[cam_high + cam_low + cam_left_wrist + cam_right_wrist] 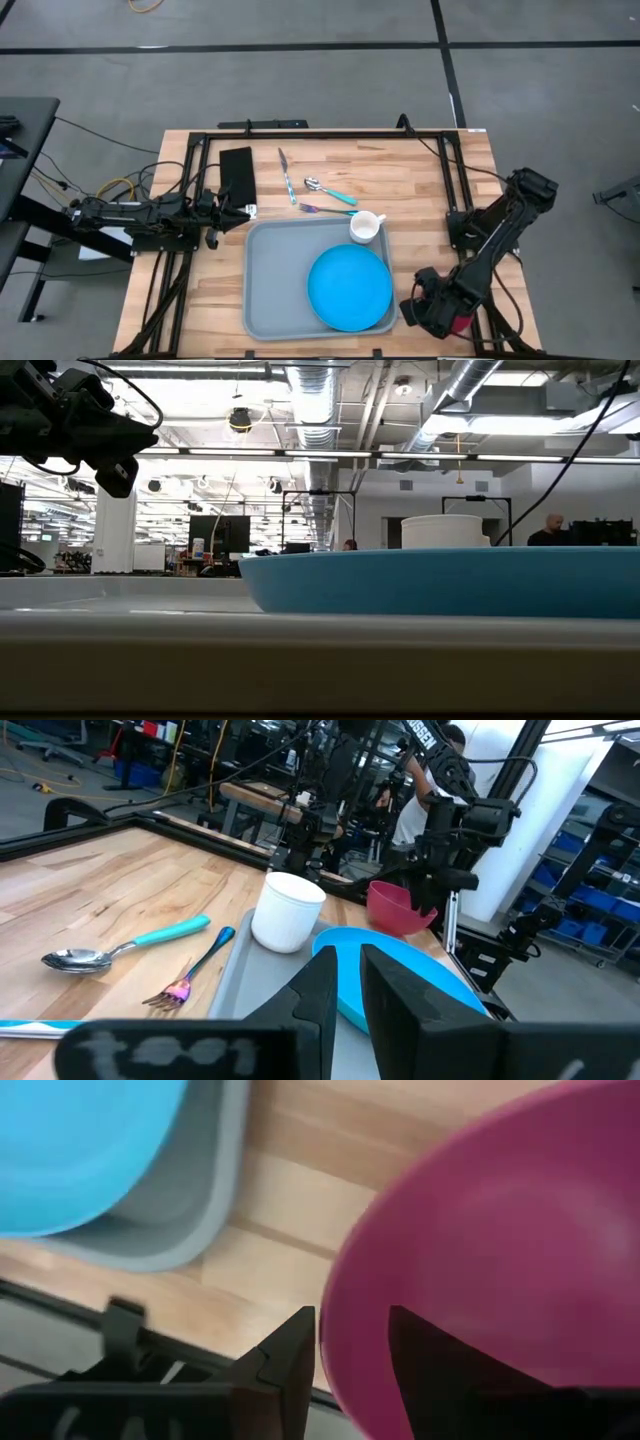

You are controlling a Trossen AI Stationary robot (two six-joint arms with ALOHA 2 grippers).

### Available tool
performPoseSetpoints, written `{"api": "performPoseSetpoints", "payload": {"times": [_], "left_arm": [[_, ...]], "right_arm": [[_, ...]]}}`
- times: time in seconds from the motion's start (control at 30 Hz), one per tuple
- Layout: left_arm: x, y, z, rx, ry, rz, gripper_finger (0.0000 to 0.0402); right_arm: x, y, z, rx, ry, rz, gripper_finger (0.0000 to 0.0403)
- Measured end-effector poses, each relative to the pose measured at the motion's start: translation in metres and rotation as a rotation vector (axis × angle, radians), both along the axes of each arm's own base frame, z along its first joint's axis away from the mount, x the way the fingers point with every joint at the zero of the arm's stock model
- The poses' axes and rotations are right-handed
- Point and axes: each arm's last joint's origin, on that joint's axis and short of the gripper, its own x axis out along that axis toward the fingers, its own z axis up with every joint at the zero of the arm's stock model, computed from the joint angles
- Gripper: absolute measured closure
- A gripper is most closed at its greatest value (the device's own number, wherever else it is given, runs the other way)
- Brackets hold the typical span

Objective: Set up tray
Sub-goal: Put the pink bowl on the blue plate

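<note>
Wooden surface carries grey-blue tray near front edge. Tray holds blue plate and white cup, cup at far right corner, touching plate rim. Spoon, fork, knife, black napkin lie outside tray. Right end effector's part-open fingers straddle pink bowl's rim, just beside tray's right edge. Left end effector at tray's far left corner, fingers nearly closed, empty.

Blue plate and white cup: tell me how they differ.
The blue plate is wide, flat and bright blue; the white cup is small, tall-sided and white. The plate fills the tray's near right part; the cup stands at its far right corner, just beyond the plate. Both sit on the tray, upright and apparently empty.
</note>
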Motion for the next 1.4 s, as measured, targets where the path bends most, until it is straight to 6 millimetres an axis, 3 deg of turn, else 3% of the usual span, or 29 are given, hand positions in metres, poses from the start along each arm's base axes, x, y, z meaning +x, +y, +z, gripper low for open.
{"api": "performPoseSetpoints", "payload": {"times": [0.23, 0.5, 0.83, 1.1, 1.4], "left_arm": [[0.000, 0.000, 0.000, 0.000, 0.000, 0.000, 0.0365], [0.000, 0.000, 0.000, 0.000, 0.000, 0.000, 0.0365], [0.000, 0.000, 0.000, 0.000, 0.000, 0.000, 0.0365], [0.000, 0.000, 0.000, 0.000, 0.000, 0.001, 0.0365], [0.000, 0.000, 0.000, 0.000, 0.000, 0.000, 0.0365]], "right_arm": [[0.001, 0.001, -0.004, -0.013, 0.009, -0.004, 0.0296], [0.000, 0.001, -0.003, -0.013, 0.010, 0.003, 0.0391], [0.004, -0.001, 0.000, -0.014, 0.005, -0.001, 0.0397], [0.022, -0.009, 0.028, -0.075, -0.051, 0.007, 0.0400], [0.046, -0.031, 0.079, -0.178, -0.107, 0.078, 0.0401]]}}
